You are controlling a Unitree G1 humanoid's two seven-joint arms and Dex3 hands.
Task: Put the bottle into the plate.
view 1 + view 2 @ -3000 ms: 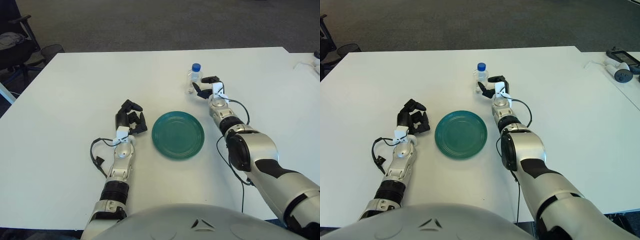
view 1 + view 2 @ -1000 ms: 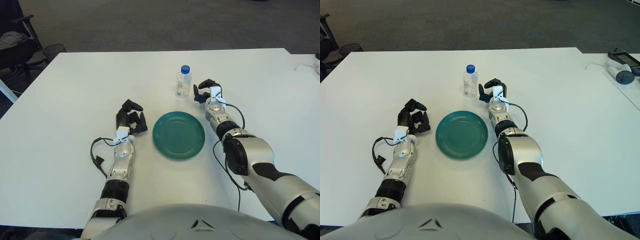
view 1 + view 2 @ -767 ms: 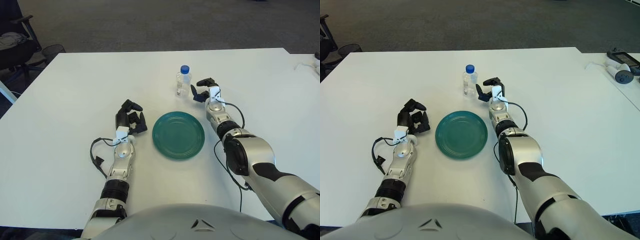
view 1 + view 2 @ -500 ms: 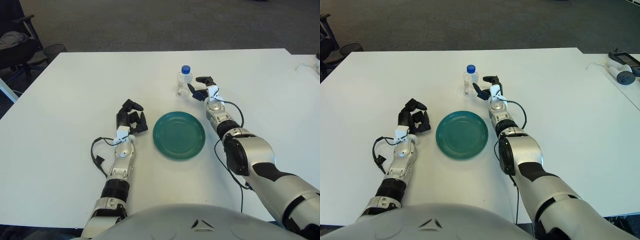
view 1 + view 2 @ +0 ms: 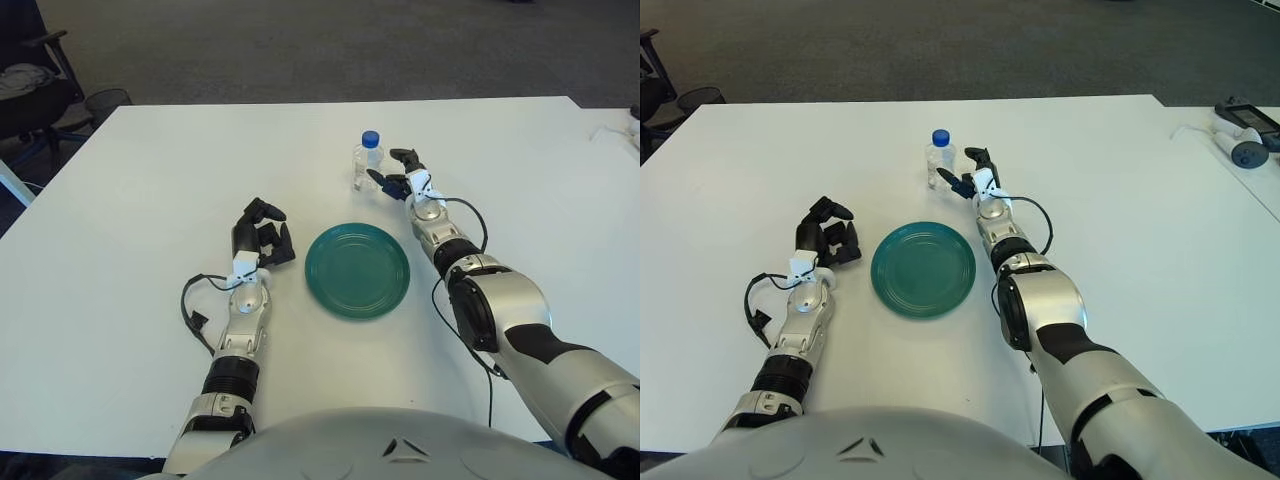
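Barely under way, we reach our right hand, fingers spread and holding nothing, up beside the bottle, which stands upright on the white table just beyond the far rim of the green plate. Our left hand sits curled and idle left of the plate. Grasping, carrying and setting down remain.
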